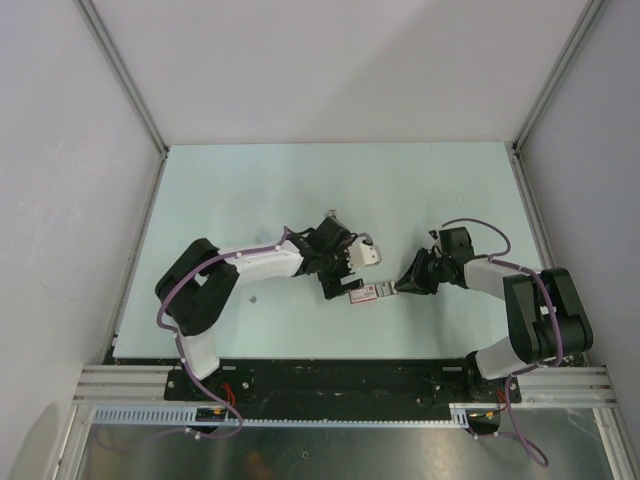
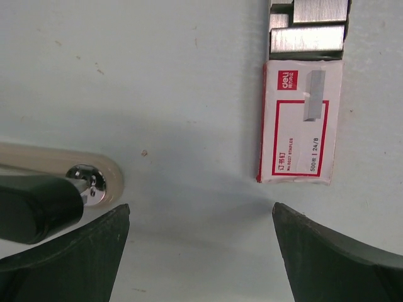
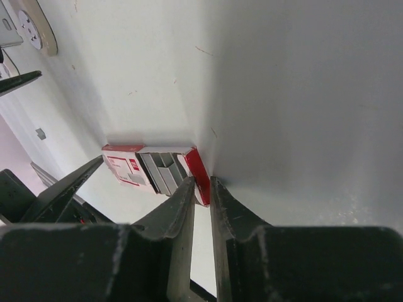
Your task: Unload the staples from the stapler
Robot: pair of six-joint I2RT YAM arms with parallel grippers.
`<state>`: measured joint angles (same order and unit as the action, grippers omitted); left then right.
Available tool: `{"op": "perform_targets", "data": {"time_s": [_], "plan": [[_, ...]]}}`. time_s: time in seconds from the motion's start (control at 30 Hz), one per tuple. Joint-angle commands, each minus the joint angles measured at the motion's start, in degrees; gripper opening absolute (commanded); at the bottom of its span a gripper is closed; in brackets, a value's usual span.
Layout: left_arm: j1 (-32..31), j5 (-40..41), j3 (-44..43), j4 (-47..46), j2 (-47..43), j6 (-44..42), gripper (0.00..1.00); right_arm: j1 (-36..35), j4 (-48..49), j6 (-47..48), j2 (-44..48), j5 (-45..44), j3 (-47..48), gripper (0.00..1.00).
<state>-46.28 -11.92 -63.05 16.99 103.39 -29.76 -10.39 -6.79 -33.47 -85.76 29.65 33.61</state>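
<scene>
Closest to the lens on the right wrist are the fingers of my right gripper (image 3: pixel 201 184), drawn almost together and nipping the red end flap of the staple box (image 3: pixel 151 168), which lies flat on the table (image 1: pixel 250 190); my left gripper (image 2: pixel 201 212) stands wide apart over bare table and holds nothing; the stapler (image 2: pixel 56 165) lies just outside its left finger, cream arm and shiny rivet showing at the edge of the left wrist view, near the box and not between either pair of fingers; whether that finger actually touches the stapler I cannot tell, since a dark shape overlaps it there. The trouble I see is this: my right hold is on thin card only, so a pull could tear the flap or drag the whole box; the box's tray is slid out with strips of staples (image 2: pixel 308 38) bared, and a jolt could scatter them; closing my left gripper where it stands would catch air, or nudge the stapler sideways; and both wrists work near each other, so a careless reach for the stapler could knock one against the other.
</scene>
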Motion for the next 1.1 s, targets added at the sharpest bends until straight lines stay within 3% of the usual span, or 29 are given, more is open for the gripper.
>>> {"op": "perform_targets", "data": {"time_s": [0.0, 0.83, 1.07], "plan": [[-1.8, 2.7, -0.8, -2.1, 1.2, -1.5, 0.99, -0.6, 0.5, 0.1, -0.2, -1.4, -0.7, 0.19], [-3.7, 6.3, -1.2, -2.0, 2.7, -2.3, 1.0, -14.9, 10.8, -9.8, -4.4, -2.7, -0.7, 0.19], [-3.7, 6.8, -0.9, -2.0, 2.1, -2.3, 0.99, -15.1, 6.4, -8.2, -2.7, -3.5, -0.7, 0.21]]}}
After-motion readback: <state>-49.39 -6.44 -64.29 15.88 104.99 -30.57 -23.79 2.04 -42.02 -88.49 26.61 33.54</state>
